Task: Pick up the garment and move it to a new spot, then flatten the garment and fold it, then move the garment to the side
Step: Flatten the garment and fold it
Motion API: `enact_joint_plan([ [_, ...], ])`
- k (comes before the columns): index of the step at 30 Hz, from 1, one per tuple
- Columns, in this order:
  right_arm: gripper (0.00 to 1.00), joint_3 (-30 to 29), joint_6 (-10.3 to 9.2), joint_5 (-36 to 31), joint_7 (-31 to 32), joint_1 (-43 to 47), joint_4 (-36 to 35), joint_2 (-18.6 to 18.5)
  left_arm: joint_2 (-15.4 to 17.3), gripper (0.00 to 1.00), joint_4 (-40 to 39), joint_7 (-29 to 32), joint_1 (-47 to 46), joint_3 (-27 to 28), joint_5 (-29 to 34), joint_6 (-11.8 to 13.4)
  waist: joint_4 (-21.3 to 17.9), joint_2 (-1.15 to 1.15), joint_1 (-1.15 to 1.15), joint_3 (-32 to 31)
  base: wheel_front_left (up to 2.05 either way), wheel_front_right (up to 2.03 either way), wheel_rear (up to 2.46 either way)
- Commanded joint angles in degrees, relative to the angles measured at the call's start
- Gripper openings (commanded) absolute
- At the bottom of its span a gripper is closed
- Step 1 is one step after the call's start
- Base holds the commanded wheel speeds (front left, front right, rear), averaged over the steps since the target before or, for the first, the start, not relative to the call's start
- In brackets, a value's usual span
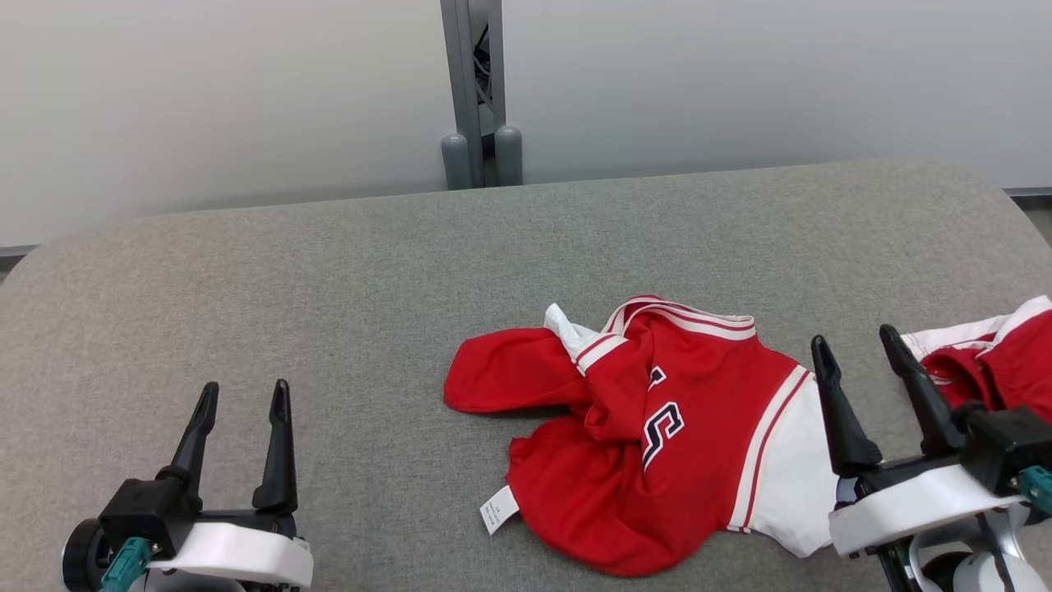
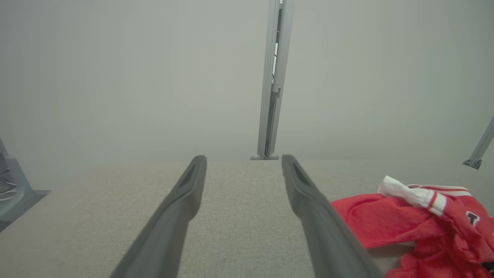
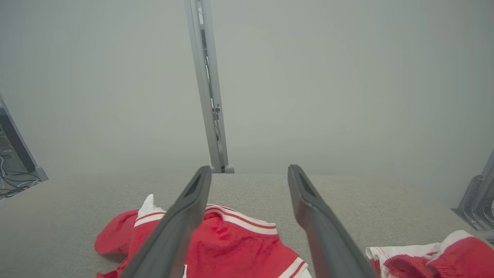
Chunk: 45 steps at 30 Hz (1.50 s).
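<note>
The garment (image 1: 657,444) is a red jersey with white trim and dark lettering, lying crumpled on the grey table (image 1: 329,288), right of centre. A white tag sticks out at its near left edge. My right gripper (image 1: 853,337) stands open just right of the jersey's white hem, nothing between its fingers. In the right wrist view the garment (image 3: 231,247) lies below and left of the open right gripper (image 3: 249,168). My left gripper (image 1: 246,386) is open at the lower left, well apart from the jersey. The left wrist view shows the garment (image 2: 405,224) to the right of the open left gripper (image 2: 243,158).
A second red and white piece of clothing (image 1: 1003,353) lies at the table's right edge, behind my right gripper, and appears low right as clothing (image 3: 436,258) in the right wrist view. A grey post (image 1: 481,90) stands behind the table against a pale wall.
</note>
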Motion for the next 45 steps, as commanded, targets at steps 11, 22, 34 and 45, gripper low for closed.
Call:
enact_joint_plan([
  [11, 1.00, 1.42, -0.02, 0.88, 1.66, 3.93, 0.67, -0.30, -0.12, 1.00, -3.08, 1.95, 4.11, -0.89, -0.18, 1.91, 0.74, 0.00, 0.00, -0.99, 0.00, 0.00, 0.00],
  [22, 1.00, 1.66, -0.02, 1.36, 1.05, 2.56, 1.18, -0.30, 0.30, 1.00, -5.25, 4.39, 3.87, -3.29, 0.75, 1.59, 1.14, 0.00, 0.00, -0.51, 0.00, 0.00, 0.00],
  [34, 1.00, 3.06, -0.02, 1.88, 0.92, 0.80, 1.64, -0.30, -0.70, 1.00, -0.71, 23.54, -1.74, -17.31, -4.64, -5.75, -1.42, 0.00, 0.00, 2.81, 0.00, 0.00, 0.00],
  [45, 1.00, 3.67, -0.02, 3.27, -0.93, -1.37, 3.54, -0.30, 0.19, 1.00, 9.33, 26.60, -11.13, -20.45, -8.83, -6.57, -7.41, 0.00, 0.00, 7.44, 0.00, 0.00, 0.00],
])
